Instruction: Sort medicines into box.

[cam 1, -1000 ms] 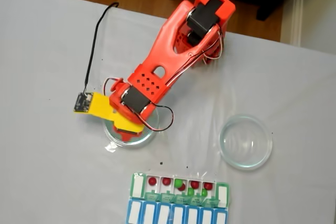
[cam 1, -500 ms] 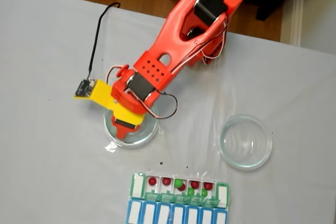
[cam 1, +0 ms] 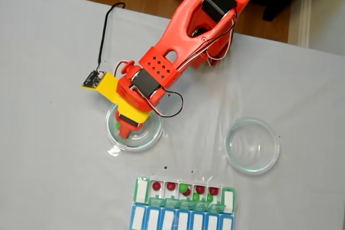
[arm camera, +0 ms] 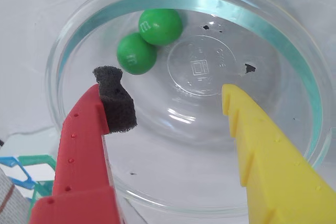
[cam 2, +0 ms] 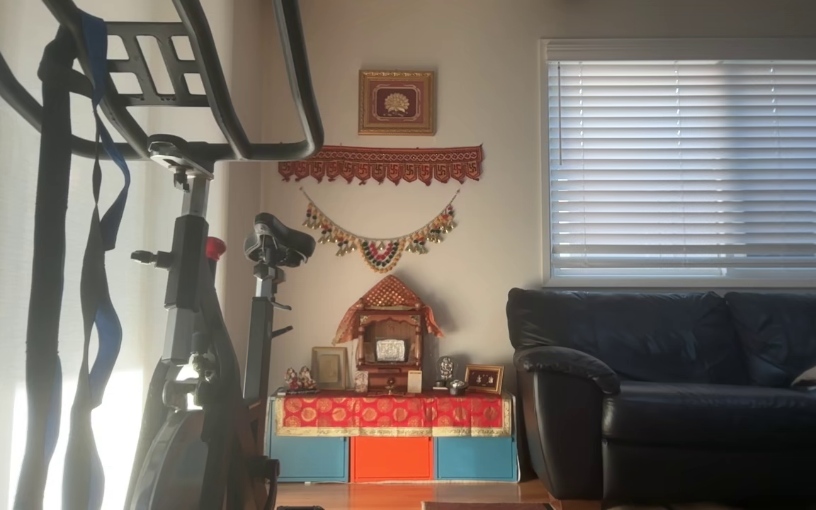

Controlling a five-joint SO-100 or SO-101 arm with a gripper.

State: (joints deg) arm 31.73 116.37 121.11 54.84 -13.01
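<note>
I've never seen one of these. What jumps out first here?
The bright orange-red arm slants across the grey table, its gripper hanging open-jawed over a clear round dish holding two green balls. Near the table's bottom edge lies the green-lidded pill box, holding red and green balls.

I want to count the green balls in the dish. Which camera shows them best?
The wrist view: two green balls lie touching in the clear dish, beyond the open jaws. The fixed view has the arm covering most of that dish. The other view shows a room.

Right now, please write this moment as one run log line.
gripper: open, over dish | green medicines in dish: two | box: partly filled
</note>
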